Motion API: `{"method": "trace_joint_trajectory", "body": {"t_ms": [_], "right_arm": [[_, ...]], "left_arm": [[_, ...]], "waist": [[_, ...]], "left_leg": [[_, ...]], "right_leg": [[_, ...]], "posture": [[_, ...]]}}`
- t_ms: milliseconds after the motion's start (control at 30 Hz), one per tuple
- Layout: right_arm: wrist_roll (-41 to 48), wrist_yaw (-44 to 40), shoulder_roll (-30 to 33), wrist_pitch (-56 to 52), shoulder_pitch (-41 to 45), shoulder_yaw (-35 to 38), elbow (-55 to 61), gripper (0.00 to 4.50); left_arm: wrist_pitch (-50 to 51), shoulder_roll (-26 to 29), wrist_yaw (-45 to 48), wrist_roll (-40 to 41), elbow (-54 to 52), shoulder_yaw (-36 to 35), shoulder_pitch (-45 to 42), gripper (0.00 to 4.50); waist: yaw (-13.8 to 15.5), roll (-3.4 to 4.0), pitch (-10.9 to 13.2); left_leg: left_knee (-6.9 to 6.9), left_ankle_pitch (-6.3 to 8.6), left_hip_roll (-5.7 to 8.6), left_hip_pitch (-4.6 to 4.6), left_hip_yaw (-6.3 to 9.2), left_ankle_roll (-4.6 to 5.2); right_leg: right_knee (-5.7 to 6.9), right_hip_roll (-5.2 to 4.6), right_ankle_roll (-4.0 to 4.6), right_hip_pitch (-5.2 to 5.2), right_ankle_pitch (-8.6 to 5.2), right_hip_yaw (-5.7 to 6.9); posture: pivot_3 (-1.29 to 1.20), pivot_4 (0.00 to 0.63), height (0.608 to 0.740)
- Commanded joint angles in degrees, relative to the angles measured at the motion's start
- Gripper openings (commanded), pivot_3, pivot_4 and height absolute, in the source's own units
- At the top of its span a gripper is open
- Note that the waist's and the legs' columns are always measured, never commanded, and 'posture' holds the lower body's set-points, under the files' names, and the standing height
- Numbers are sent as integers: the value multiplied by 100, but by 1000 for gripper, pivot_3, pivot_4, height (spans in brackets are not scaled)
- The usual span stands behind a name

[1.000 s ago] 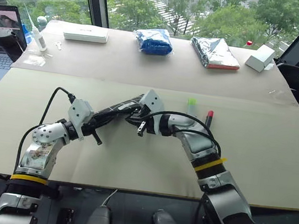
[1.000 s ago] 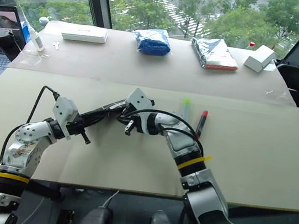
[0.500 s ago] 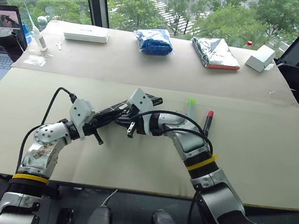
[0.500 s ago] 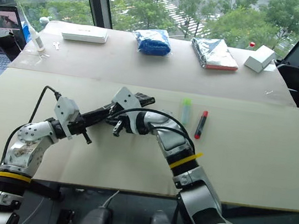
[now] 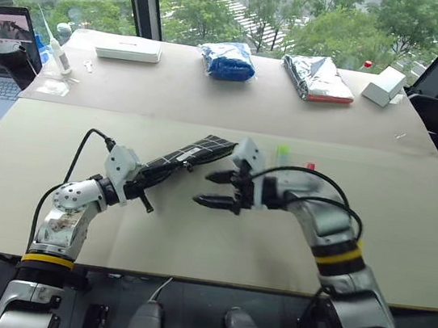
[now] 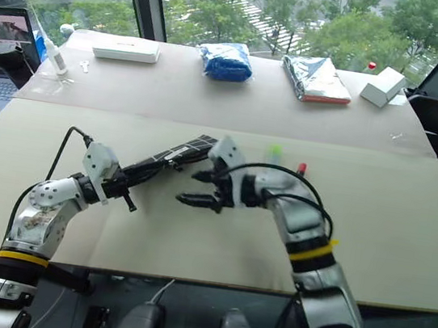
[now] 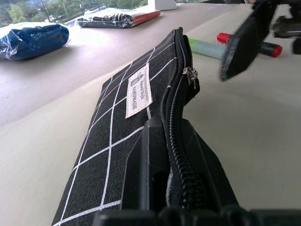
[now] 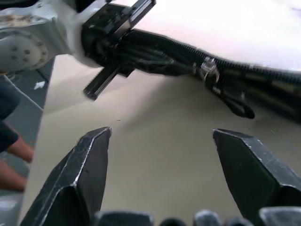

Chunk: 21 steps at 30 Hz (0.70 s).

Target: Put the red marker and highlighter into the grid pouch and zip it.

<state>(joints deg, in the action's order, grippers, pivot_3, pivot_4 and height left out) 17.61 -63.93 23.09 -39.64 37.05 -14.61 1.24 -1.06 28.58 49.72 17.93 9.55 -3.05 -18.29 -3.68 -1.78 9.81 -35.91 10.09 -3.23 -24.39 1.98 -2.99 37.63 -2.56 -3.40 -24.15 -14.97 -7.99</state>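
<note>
Grid pouch (image 5: 185, 158) clamped at its near end in closed left end effector (image 5: 150, 177), held off the surface (image 5: 409, 207), far end slanting right. Right end effector (image 5: 217, 190) empty, fingers spread, just near-right of the pouch. Highlighter (image 5: 282, 151) and red marker (image 5: 311, 167) lying side by side on the surface, right of the pouch. Step in hand: apparently opening the zipper; next, likely grasping the red marker. White label (image 7: 138, 89) reads "HANDMADE".
</note>
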Motion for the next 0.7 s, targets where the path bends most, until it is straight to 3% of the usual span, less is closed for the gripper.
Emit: {"method": "trace_joint_trajectory", "body": {"t_ms": [33,133,267,333,700], "right_arm": [[278,-288,559,161,-518,238,947,3619],[167,174,906,322,-685,732,961,3619],[-649,2524,875,319,92,1803,-366,3619],[-845,3147,860,195,268,2027,-714,3619],[-1190,4444,440,-345,-57,2154,-873,3619]], "left_arm": [[-75,-22,28,39,-218,-33,-9,0],[-70,-27,42,39,-257,-27,32,0],[-75,-45,70,20,-299,7,98,0],[-75,-63,72,16,-285,13,87,0],[-164,-198,89,-33,-65,65,-49,0]], "waist": [[-8,-1,1],[-31,-2,1],[-28,-3,2],[8,-4,2],[28,-5,1]], "left_leg": [[0,0,0,0,0,0],[-1,0,1,2,0,0],[-3,-1,2,9,-1,-1],[-1,-4,7,7,0,-5],[3,-2,12,-2,3,-1]], "right_leg": [[0,0,-1,0,-1,0],[1,0,-21,0,-13,0],[3,0,-25,2,-14,-2],[2,-3,-2,1,0,-2],[-5,-7,0,0,1,-4]], "posture": [[0,150,740],[0,150,740],[0,150,740],[0,150,740],[0,150,740]]}}
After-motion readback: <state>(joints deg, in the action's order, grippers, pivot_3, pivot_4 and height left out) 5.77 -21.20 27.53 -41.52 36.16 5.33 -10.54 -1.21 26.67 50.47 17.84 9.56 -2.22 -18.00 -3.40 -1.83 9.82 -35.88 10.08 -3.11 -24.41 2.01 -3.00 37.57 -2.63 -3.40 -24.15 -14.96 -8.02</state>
